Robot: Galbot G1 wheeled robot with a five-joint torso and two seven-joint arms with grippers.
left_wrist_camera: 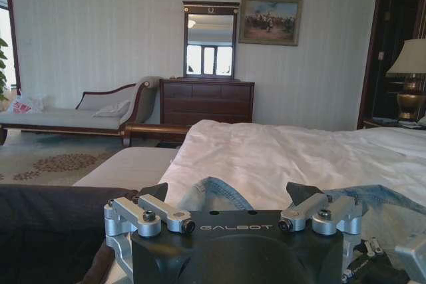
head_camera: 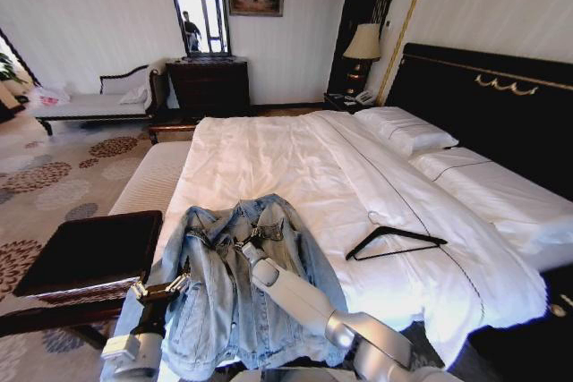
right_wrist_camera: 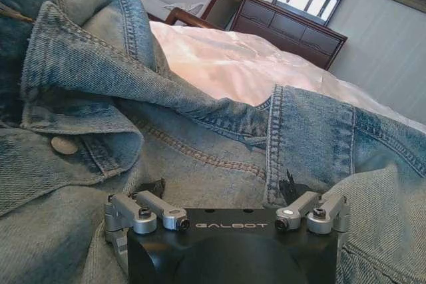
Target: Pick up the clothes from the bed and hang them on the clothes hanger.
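Pickup step, grasp pending. Right gripper (head_camera: 247,244) on the denim jacket (head_camera: 228,297) near its collar, fingers spread. Left gripper (head_camera: 161,290) at the jacket's left edge, fingers spread. Next: pinch, lift off the bed (head_camera: 269,154). Farther out, clothes hanger (head_camera: 394,242) flat on sheets.

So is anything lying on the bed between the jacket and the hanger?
Nothing visible. In the head view only bare white sheet separates the jacket from the hanger, which lies flat toward the robot's right. The right gripper is already at the jacket's collar; the left gripper is at its sleeve edge.
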